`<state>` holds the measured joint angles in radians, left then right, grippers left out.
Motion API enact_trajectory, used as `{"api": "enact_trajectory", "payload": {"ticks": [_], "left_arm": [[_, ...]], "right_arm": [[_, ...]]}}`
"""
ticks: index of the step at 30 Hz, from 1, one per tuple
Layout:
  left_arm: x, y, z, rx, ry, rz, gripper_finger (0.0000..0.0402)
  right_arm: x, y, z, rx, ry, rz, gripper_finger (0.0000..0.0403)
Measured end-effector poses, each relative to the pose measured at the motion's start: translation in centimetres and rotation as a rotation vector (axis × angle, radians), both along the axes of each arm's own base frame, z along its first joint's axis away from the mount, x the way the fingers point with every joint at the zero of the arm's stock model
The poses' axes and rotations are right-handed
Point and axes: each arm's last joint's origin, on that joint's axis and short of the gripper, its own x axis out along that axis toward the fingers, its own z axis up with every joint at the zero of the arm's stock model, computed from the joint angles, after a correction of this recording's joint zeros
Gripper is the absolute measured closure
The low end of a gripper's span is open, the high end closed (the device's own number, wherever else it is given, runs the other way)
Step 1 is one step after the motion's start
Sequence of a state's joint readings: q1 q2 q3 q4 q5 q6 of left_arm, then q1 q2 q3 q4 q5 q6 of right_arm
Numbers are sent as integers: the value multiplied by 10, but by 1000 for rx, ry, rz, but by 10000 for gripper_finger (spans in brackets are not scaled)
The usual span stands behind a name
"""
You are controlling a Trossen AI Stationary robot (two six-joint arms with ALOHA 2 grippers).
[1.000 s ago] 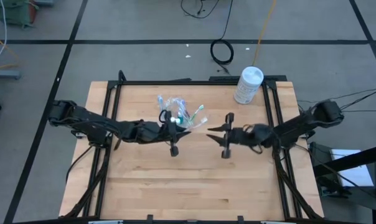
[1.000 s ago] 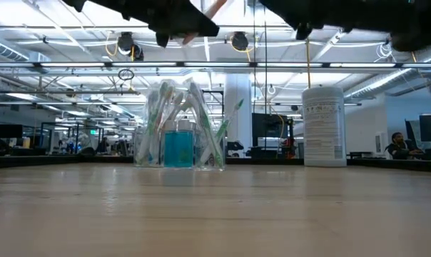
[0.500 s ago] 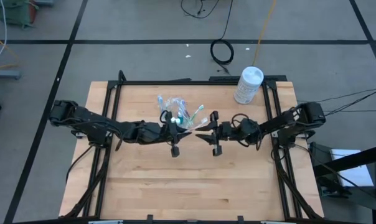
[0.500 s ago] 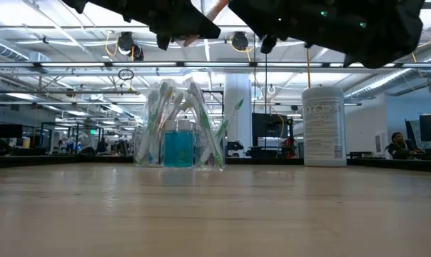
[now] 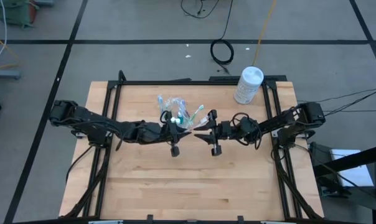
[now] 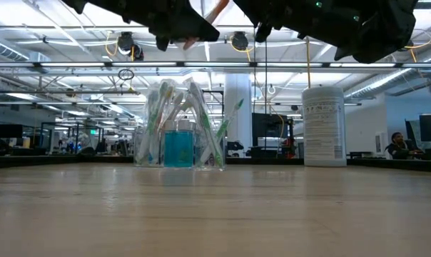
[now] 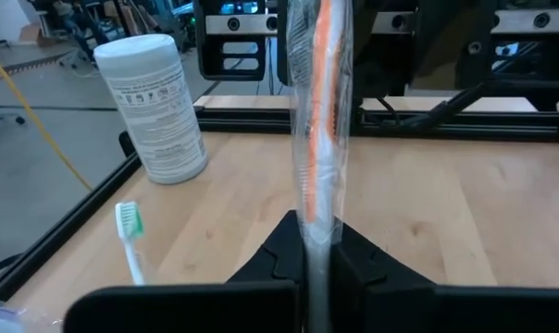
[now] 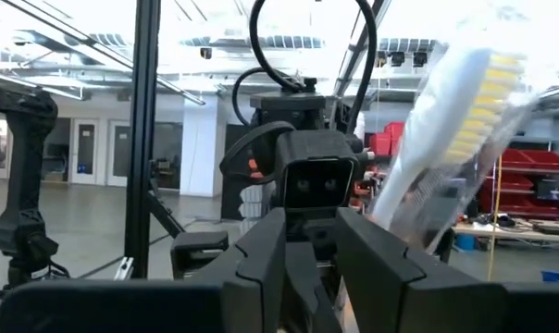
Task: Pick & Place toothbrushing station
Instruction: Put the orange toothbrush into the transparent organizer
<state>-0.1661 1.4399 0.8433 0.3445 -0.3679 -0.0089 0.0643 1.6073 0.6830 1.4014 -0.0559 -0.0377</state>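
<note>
Right end effector (image 5: 198,132) has closed in on the wrapped toothbrush (image 7: 318,139)

canister (image 5: 248,84) behind-right of cup (image 5: 173,107)

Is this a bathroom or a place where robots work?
Most likely a big robot lab or workshop, not a bathroom. The low view shows a wide hall with rows of ceiling lights and desks with screens behind the wooden table. Cables lie on the grey floor.
</note>
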Motion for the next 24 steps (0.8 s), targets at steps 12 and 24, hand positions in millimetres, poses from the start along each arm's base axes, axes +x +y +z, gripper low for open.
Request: {"api": "enact_trajectory", "payload": {"ticks": [12,24], "left_arm": [[0,0,-1,0,13,2,362],[-1,2,-2,-4,10,75,390]], "right_arm": [[0,0,-1,-8,6,-2,398],[4,2,-12,30,132,20,389]]}}
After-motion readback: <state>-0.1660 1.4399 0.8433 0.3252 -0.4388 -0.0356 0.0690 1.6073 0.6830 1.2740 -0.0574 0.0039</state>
